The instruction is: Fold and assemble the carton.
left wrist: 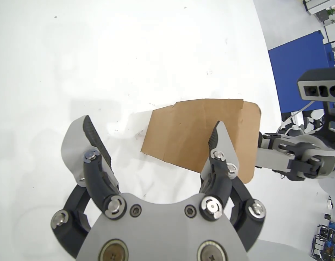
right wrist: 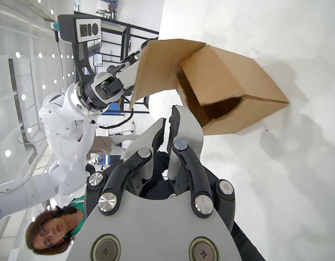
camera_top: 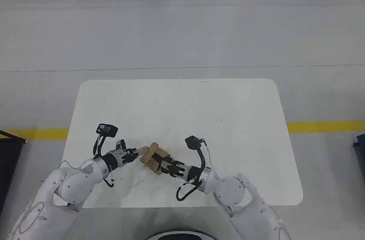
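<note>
In the top view the carton [camera_top: 152, 157] lies on the near part of the white table [camera_top: 230, 108], between the two arms. The left gripper [camera_top: 135, 154] is at one end and the right gripper [camera_top: 165, 166] at the other, both close against it. The fingers are too small to judge there, but the wrist views show them.

The left wrist view has the left gripper [left wrist: 152, 119] spread wide and holding nothing. The carton [left wrist: 183, 134] is just ahead of it, and one finger [left wrist: 221, 142] overlaps the brown panel. From this side the carton looks like a flat, closed brown face with a rounded corner at its far edge, where the right gripper [left wrist: 263, 139] meets it.

The right wrist view shows what that face hides. The carton [right wrist: 229, 82] is a squared-up tube lying on its side on the table [right wrist: 265, 14]. Its end is open and dark inside, and one large flap [right wrist: 159, 66] stands out from it. The right gripper [right wrist: 169, 115] is pinched nearly closed with nothing between its pads, just beside the rim of the open end. It may be touching that rim, but I cannot be sure. The left gripper [right wrist: 126, 65] shows partly behind the flap
</note>
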Available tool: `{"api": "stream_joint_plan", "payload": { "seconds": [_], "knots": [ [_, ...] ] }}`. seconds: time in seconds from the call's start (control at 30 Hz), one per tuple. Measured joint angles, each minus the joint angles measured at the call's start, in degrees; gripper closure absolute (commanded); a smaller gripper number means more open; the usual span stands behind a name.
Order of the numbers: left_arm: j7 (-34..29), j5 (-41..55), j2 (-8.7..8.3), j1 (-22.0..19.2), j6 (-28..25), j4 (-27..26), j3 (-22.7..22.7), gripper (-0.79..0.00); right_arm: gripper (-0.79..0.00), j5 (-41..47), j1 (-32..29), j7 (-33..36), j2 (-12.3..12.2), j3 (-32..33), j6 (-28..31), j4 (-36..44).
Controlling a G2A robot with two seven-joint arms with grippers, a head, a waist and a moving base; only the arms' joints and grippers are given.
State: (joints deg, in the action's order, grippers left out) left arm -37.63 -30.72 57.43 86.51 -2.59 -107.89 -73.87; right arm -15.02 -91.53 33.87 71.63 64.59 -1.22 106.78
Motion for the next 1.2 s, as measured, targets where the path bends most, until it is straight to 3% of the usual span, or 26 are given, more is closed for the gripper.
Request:
{"api": "stream_joint_plan", "payload": {
  "seconds": [0.13, 0.5, 0.93, 1.2],
  "knots": [
    [-0.31, -0.84, 0.09, -0.35, 0.09, -0.49, 0.66, -0.782, 0.000, 2.16, -1.10, 0.06, -0.28, 1.99, -3.21, -1.40],
    [-1.04, -5.29, 0.59, -1.48, 1.25, -0.22, 4.54, -0.785, 0.000, 3.98, 8.28, 1.31, 0.85, -2.91, -10.42, -9.03],
    [-1.77, -6.94, 1.05, -2.81, 2.54, 1.82, 6.17, -0.785, 0.000, 4.87, 8.83, -0.01, 0.80, -3.42, -9.08, -9.64],
    [-1.78, -6.89, 1.15, -2.82, 2.44, 2.11, 5.88, -0.785, 0.000, 5.89, 3.36, 0.90, -0.40, 0.03, -1.58, -5.98]
  ]
}}
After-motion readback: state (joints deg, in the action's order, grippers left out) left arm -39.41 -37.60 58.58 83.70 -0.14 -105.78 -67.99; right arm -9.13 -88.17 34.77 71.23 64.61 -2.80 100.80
